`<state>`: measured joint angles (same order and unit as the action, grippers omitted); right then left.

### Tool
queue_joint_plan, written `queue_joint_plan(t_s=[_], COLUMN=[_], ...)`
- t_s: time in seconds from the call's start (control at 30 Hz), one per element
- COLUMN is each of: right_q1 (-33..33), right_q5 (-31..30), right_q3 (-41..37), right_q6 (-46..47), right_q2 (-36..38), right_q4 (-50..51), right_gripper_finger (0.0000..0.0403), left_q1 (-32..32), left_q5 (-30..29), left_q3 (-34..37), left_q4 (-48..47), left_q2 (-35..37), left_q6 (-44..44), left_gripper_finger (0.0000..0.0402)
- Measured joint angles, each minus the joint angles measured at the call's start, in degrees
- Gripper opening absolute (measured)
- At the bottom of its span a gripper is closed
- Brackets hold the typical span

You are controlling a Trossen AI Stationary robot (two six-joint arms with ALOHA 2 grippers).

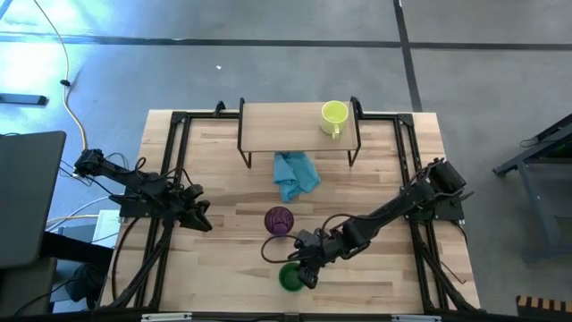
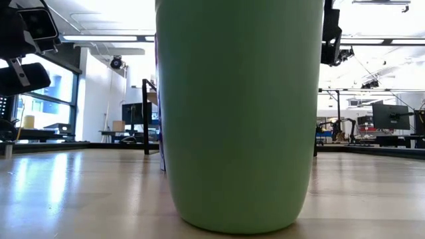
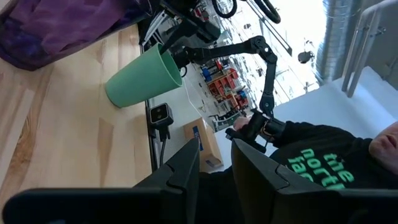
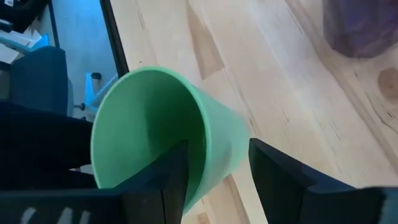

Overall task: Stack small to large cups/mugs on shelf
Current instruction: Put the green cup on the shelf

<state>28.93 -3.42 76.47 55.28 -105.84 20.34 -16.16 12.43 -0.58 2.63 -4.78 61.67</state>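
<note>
A green cup (image 1: 290,278) stands upright on its base near the table's near edge and fills the low view (image 2: 239,113). My right gripper (image 1: 304,268) is open over its rim. In the right wrist view (image 4: 214,174) one finger (image 4: 171,177) is inside the cup (image 4: 155,124) and the other (image 4: 277,177) is outside its wall. The purple tumbler (image 1: 279,220) stands just beyond it. The yellow-green mug (image 1: 334,115) sits on the right end of the shelf (image 1: 286,125). My left gripper (image 1: 202,219) waits open at the table's left (image 3: 216,165). My right gripper comes at the green cup's rim (image 4: 205,134) from above, slanting down, with the wall between its two fingers. Whether either finger touches the wall I cannot tell. The cup's base stays on the table.
A light blue cloth (image 1: 296,174) lies crumpled in front of the shelf. The black frame rails (image 1: 174,170) run along both table sides. Bare wood (image 1: 232,268) lies left of the green cup. A person in a dark shirt (image 3: 323,158) sits beyond the table's near edge.
</note>
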Motion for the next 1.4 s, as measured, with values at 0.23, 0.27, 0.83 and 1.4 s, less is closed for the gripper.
queue_joint_plan(t_s=[0.23, 0.27, 0.83, 1.4], right_q1=[-0.26, -0.33, -1.35, -17.77], right_q5=[0.00, 0.00, -5.36, -6.10], right_q3=[0.00, 0.00, 9.56, 42.58], right_q6=[0.34, 0.35, 1.67, -6.64], right_q2=[-0.15, -0.15, 1.37, 1.46], right_q4=[0.86, 1.10, 31.38, 66.63], right_gripper_finger=[0.0091, 0.0077, 0.0002, 0.0000], left_q1=[0.01, 0.00, 0.00, 0.01], left_q5=[0.00, 0.00, -0.90, -5.23], left_q3=[0.00, 0.00, 0.00, 0.00], left_q4=[0.00, 0.01, -0.08, -0.76], left_q2=[0.00, 0.00, 0.00, 0.00], left_q6=[-1.32, -1.37, -1.90, -2.91], left_gripper_finger=[0.0083, 0.0083, 0.0083, 0.0083])
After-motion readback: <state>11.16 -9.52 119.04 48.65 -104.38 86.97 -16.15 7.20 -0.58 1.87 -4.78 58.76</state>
